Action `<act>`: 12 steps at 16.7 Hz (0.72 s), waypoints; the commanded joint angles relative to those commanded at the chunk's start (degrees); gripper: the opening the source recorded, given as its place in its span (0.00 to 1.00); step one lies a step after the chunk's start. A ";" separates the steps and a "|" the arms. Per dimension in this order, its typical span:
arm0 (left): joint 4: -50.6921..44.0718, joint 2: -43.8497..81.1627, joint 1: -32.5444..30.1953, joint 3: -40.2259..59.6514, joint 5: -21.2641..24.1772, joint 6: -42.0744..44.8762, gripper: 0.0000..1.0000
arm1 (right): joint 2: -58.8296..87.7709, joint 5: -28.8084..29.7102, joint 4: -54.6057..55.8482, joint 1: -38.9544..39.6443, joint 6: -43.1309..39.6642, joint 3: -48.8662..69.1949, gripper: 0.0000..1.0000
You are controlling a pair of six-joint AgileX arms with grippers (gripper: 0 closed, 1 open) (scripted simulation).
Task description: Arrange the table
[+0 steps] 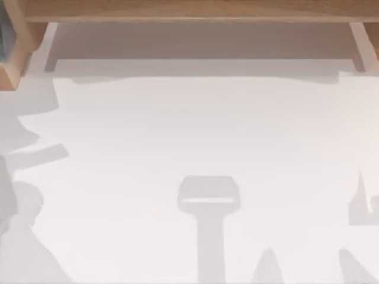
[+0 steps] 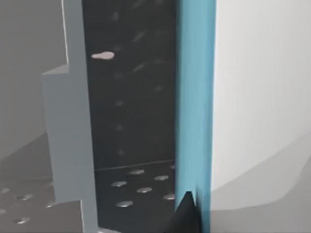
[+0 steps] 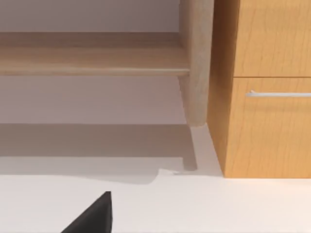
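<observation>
A rendered home-office setting: white desk [image 1: 195, 124], light wooden shelf frame [image 3: 92, 58], drawer cabinet [image 3: 269, 97] with metal handle [image 3: 278, 93].

The table [image 1: 195, 130] is plain white, unpatterned, crossed by pale grey shadows. Its framing [image 1: 189, 9] along the far edge is light wood, tan with faint grain. In the right wrist view, a cabinet [image 3: 272, 87] shows warm orange-brown wood with visible grain and a silver handle [image 3: 279, 93]; a rounded post [image 3: 197, 63] is paler beige wood. A black fingertip [image 3: 95, 216] shows. In the left wrist view, a bright teal-blue strip [image 2: 194, 97] borders a dark charcoal panel [image 2: 131, 97] dotted with light grey spots, beside a flat blue-grey panel [image 2: 68, 136].
</observation>
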 joint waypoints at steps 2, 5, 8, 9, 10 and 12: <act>-0.06 -0.13 0.22 -0.23 -0.08 0.06 0.00 | 0.00 0.00 0.00 0.00 0.00 0.00 1.00; -0.56 1.36 -0.36 1.72 -0.98 -0.73 0.00 | 0.00 0.00 0.00 0.00 0.00 0.00 1.00; -0.63 4.45 -1.96 5.59 -1.90 -0.87 0.00 | 0.00 0.00 0.00 0.00 0.00 0.00 1.00; -0.66 5.12 -2.25 6.23 -2.05 -0.79 0.00 | 0.00 0.00 0.00 0.00 0.00 0.00 1.00; -0.69 5.22 -2.28 6.33 -2.09 -0.81 0.00 | 0.00 0.00 0.00 0.00 0.00 0.00 1.00; -0.69 5.22 -2.28 6.33 -2.09 -0.81 0.00 | 0.00 0.00 0.00 0.00 0.00 0.00 1.00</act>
